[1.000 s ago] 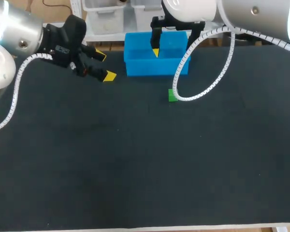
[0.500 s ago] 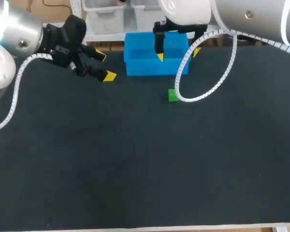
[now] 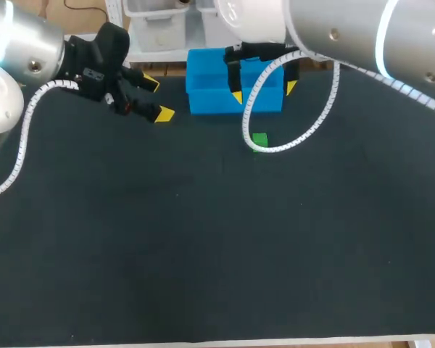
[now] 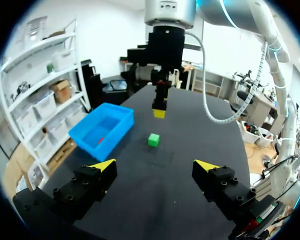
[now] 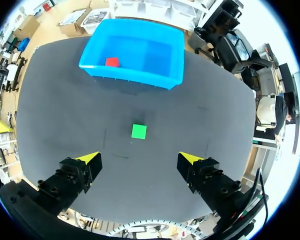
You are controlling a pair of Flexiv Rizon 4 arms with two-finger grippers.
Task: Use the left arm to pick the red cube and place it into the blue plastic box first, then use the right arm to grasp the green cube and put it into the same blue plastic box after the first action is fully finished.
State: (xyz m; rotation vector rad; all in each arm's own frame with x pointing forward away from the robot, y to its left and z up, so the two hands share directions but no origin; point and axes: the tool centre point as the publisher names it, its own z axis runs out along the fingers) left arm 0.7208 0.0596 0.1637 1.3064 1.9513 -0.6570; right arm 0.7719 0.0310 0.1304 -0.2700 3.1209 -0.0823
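Step in hand: the red cube (image 5: pixel 112 62) is lying inside the blue box (image 5: pixel 140 76), so the first placing looks done and the right arm's turn is opening.
Right jaws: standing wide apart, holding nothing and hanging above the green cube (image 5: pixel 138 131), which is sitting on the tabletop (image 5: pixel 65 110) just ahead of their gap.
Left jaws: standing apart, holding nothing, well apart from the box.
Next move: probably lowering the right jaws around the green cube, then closing.
Hidden: in the head view the right arm (image 3: pixel 333 36) is covering part of the box, and the red cube is not showing there.

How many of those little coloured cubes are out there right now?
2. The red cube lies inside the blue plastic box, near one end. The green cube sits on the black table, apart from the box. The box's inside shows fully, so none seems hidden.
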